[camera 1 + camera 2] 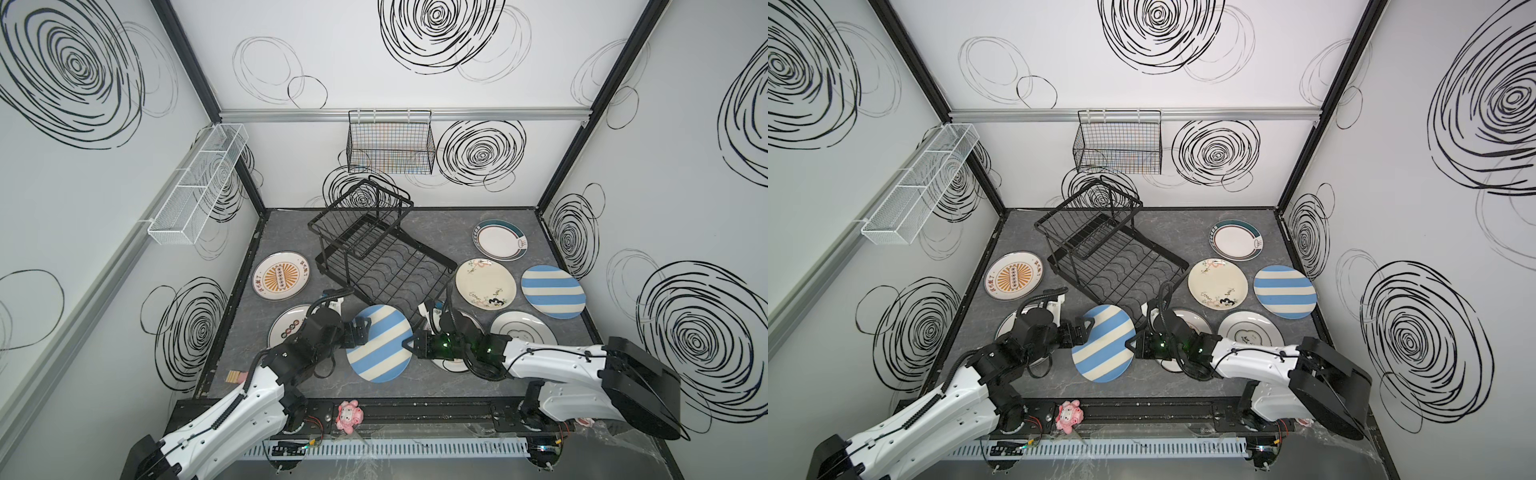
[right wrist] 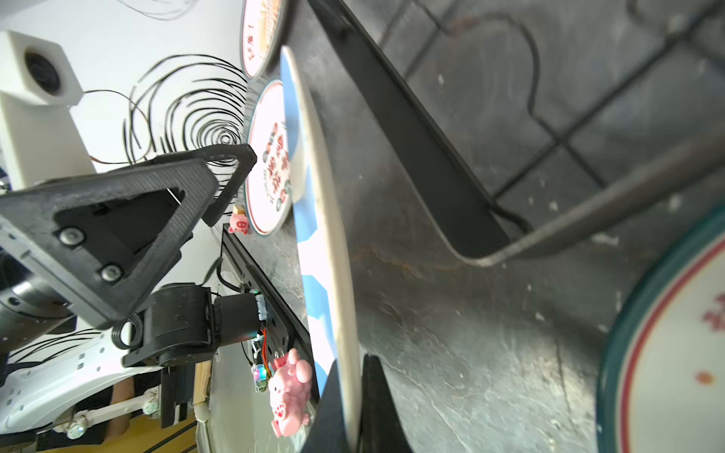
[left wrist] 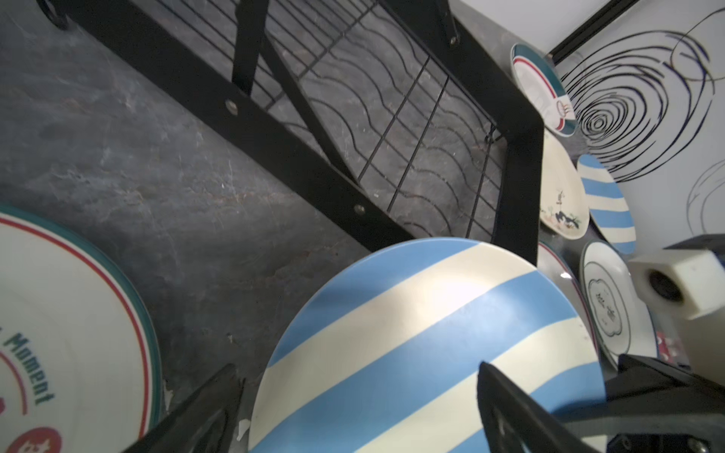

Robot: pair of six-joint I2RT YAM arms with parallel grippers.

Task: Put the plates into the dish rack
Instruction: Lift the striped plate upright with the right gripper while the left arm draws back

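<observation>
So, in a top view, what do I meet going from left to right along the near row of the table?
Plate with red characters, left gripper, near striped plate, right gripper, white plate with dark emblem.

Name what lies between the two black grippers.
A blue and cream striped round ceramic plate, pinched by the right gripper; both top views show it.

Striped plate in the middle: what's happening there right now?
The right gripper is shut on the rim of a blue-and-cream striped plate, holding it raised off the table. The left gripper sits open at the plate's opposite rim, not gripping it. The dish rack holds no plates yet. The other seven plates lie flat on the table around it.
</observation>
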